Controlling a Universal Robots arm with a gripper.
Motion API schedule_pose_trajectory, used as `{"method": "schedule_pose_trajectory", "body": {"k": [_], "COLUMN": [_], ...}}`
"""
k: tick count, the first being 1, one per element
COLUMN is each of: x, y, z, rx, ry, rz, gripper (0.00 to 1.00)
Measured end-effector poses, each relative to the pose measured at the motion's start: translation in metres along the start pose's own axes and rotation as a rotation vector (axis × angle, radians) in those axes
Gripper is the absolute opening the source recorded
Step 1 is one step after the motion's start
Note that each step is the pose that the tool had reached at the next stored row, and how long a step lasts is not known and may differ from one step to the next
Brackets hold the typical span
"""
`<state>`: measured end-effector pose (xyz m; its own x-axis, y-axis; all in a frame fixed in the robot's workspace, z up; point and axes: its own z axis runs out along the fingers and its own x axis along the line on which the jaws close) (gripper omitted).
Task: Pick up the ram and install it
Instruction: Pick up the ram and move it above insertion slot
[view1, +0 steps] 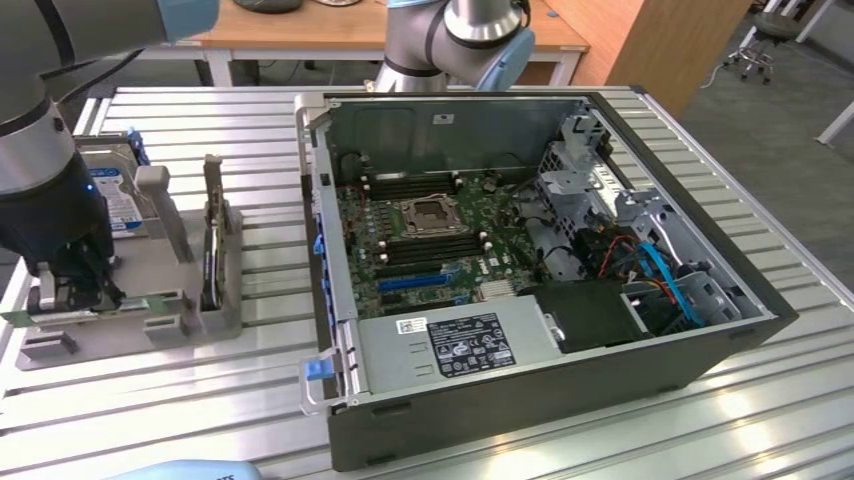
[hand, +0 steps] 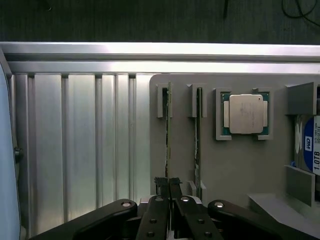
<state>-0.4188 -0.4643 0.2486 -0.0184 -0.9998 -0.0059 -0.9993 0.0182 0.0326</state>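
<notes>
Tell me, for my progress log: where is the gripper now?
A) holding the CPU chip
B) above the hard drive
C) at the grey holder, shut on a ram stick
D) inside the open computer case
C: the gripper is shut on the middle of the ram standing on edge in the grey holder, beside the computer case.

Your exterior camera sits high and well back, looking down at a slant over the slatted table (view1: 747, 400) and the open computer case (view1: 534, 420). Your wrist camera hangs close above the gripper (hand: 167, 182), facing straight down. Both take in the grey parts tray (view1: 220, 315) (hand: 240, 165) by the table's edge at the exterior view's left, with the ram (view1: 147, 302) (hand: 168, 130) and the hard drive (view1: 127, 205) (hand: 311, 145).
</notes>
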Motion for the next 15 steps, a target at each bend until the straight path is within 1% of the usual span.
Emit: {"method": "schedule_pose_trajectory", "body": {"k": [8, 15], "x": [0.0, 0.0], "y": [0.0004, 0.0009], "z": [-0.0135, -0.0277], "rx": [0.0, -0.0001], "ry": [0.0003, 0.0005], "rz": [-0.007, -0.013], "gripper": [0.12, 0.12]}}
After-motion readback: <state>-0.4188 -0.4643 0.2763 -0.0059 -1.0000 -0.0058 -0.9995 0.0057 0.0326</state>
